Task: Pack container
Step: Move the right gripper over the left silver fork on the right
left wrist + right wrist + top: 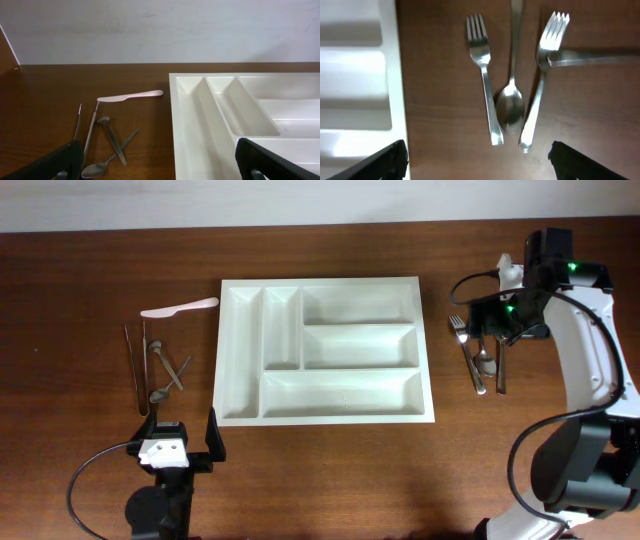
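Note:
The white five-compartment container (425, 350) lies in the middle of the table. It also shows in the left wrist view (172, 125) and the right wrist view (400, 75). Right of it lie two forks (482, 75) (540, 85), a spoon (511, 107) and a knife (592, 56). My right gripper (508, 320) hovers over them, open and empty (480, 167). Left of the container lie a white plastic knife (180, 307) (130, 96) and several metal pieces of cutlery (155, 365) (112, 140). My left gripper (178, 432) is open and empty near the table's front edge (160, 170).
A wooden table top carries everything. A pale wall (160, 30) stands behind the table's far edge. The right arm's cables (470, 280) loop above the right-hand cutlery. The left arm's cable (90, 470) curves at the front left.

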You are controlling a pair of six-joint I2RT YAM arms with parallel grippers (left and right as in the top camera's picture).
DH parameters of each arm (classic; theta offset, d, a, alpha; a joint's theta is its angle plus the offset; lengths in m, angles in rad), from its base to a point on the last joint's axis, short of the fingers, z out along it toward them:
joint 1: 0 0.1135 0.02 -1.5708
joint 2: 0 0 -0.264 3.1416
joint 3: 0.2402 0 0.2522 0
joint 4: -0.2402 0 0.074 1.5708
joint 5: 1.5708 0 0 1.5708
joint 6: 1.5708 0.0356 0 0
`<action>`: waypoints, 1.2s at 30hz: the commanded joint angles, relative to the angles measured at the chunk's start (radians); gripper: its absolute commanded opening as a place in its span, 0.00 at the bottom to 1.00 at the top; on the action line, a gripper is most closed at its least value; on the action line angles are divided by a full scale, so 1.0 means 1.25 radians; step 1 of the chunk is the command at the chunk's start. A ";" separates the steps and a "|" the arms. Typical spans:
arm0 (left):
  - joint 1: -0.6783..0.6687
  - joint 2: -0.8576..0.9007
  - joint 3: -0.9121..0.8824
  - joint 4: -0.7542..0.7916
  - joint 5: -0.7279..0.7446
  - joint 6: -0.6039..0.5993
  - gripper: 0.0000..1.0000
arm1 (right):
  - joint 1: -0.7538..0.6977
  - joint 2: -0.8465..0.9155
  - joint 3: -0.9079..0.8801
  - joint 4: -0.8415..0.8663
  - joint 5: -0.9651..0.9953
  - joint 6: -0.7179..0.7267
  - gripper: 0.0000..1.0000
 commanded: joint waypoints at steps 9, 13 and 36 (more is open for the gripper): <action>-0.003 -0.007 -0.005 0.002 0.009 0.013 0.99 | 0.001 0.152 0.007 0.095 -0.090 -0.147 0.88; -0.003 -0.007 -0.005 0.002 0.009 0.013 0.99 | 0.001 0.185 0.007 0.099 -0.095 -0.147 0.86; -0.003 -0.007 -0.005 0.002 0.009 0.013 0.99 | -0.001 0.265 0.007 0.155 -0.096 -0.100 0.80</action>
